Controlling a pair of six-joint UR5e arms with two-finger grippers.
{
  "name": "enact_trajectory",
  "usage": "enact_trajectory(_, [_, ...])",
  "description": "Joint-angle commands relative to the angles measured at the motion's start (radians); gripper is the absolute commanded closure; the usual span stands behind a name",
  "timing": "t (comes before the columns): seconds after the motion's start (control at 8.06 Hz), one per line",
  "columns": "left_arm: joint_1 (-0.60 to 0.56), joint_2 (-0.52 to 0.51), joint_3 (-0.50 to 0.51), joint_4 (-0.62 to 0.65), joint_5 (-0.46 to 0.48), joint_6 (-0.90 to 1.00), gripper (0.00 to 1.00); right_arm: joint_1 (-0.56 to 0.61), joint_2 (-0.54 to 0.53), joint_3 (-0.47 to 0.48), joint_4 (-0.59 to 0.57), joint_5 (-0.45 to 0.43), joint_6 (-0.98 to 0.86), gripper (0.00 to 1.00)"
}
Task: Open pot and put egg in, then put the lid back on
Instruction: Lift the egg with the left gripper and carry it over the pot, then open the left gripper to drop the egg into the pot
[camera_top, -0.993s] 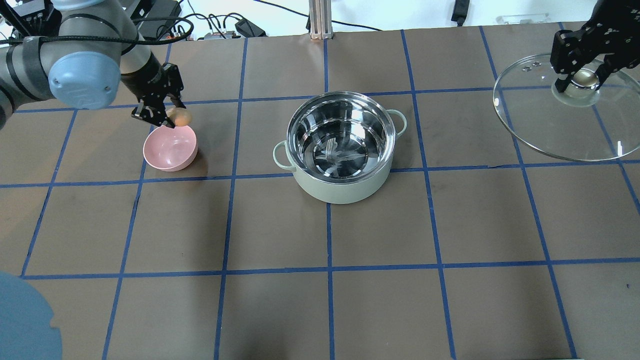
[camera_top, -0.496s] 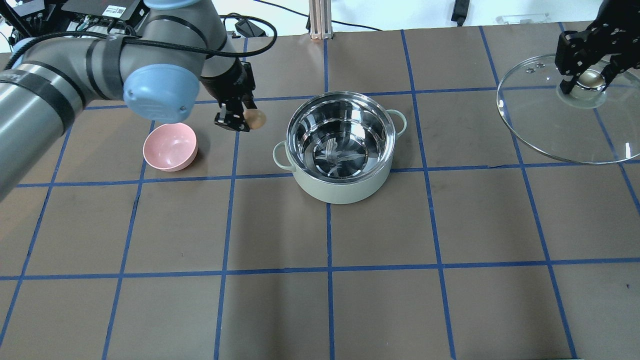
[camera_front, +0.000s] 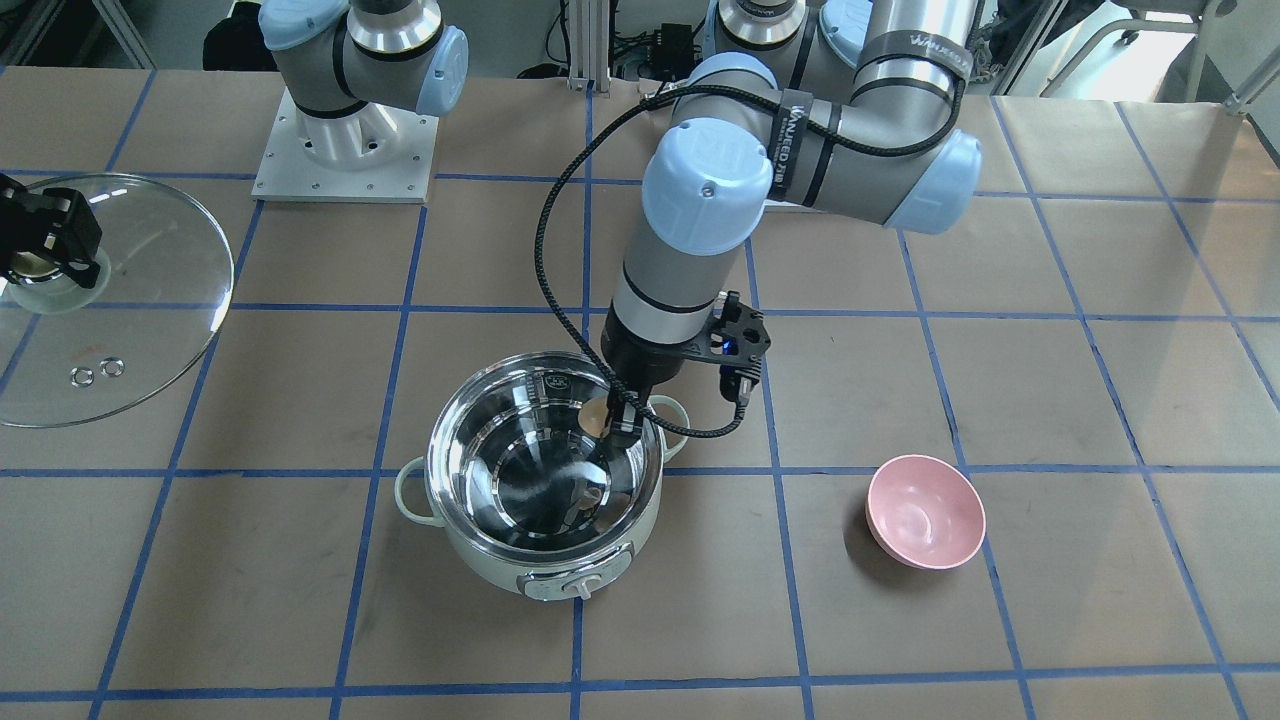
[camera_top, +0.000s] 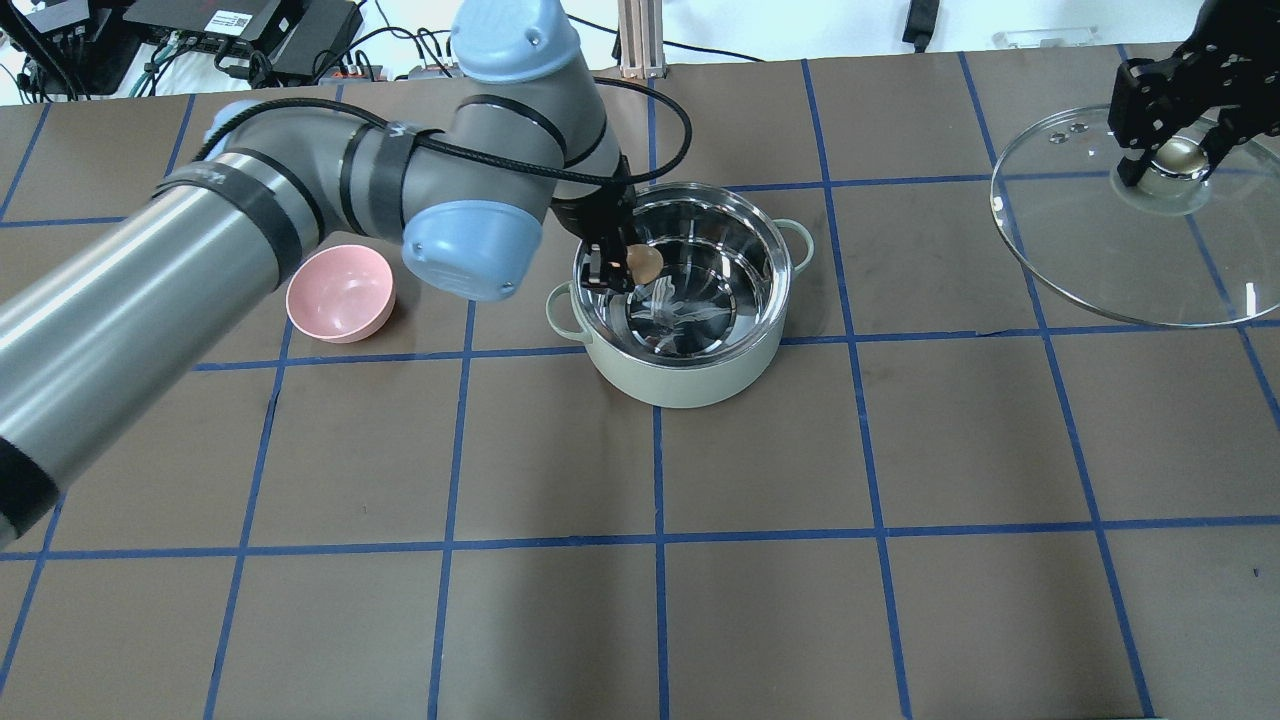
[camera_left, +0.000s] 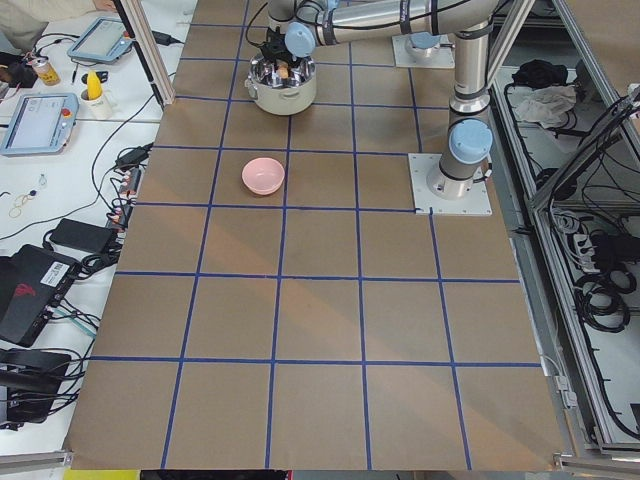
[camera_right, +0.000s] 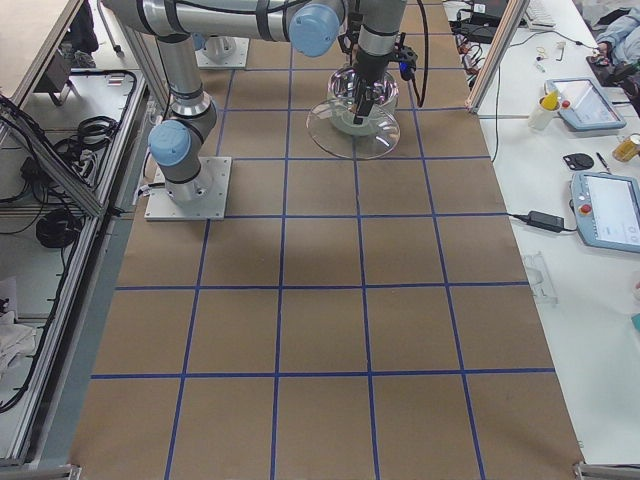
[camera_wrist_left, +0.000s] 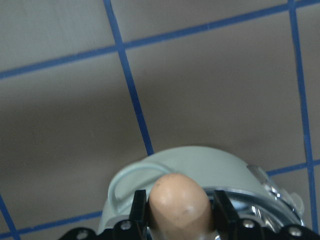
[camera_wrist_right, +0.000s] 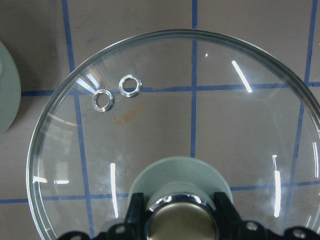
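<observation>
Between my left gripper's (camera_wrist_left: 180, 220) jaws the egg (camera_wrist_left: 179, 200) hangs pinched over the open pot (camera_top: 690, 385), ready to drop, while my right gripper's (camera_top: 1168, 165) jaws clamp the lid's (camera_top: 1100, 270) knob (camera_wrist_right: 180, 220), well aside.

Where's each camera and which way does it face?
Front-facing: across table, facing robot; left gripper at pot.
Overhead: behind robot, downward; right gripper holds lid.
Exterior left: left table end; left arm near.
Exterior right: right table end; right arm near.
Left wrist: past fingers onto egg.
Right wrist: onto lid.
Front-facing and overhead share pot.
</observation>
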Motion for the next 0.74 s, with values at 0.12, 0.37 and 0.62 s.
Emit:
enact_trajectory(0.12, [-0.088,-0.106,0.001,0.143,-0.01,-0.108,0.49,0.0,0.001,0.002,0.0,0.003,-0.001,1.0])
enact_trajectory(0.37, [-0.088,-0.094,0.003,0.14,-0.007,-0.079,0.0,0.0,-0.001,0.002,0.001,0.003,-0.001,1.0])
enact_trajectory(0.62, [-0.077,-0.064,0.004,0.134,-0.005,0.11,0.0,0.0,-0.001,0.002,0.001,0.003,-0.001,1.0])
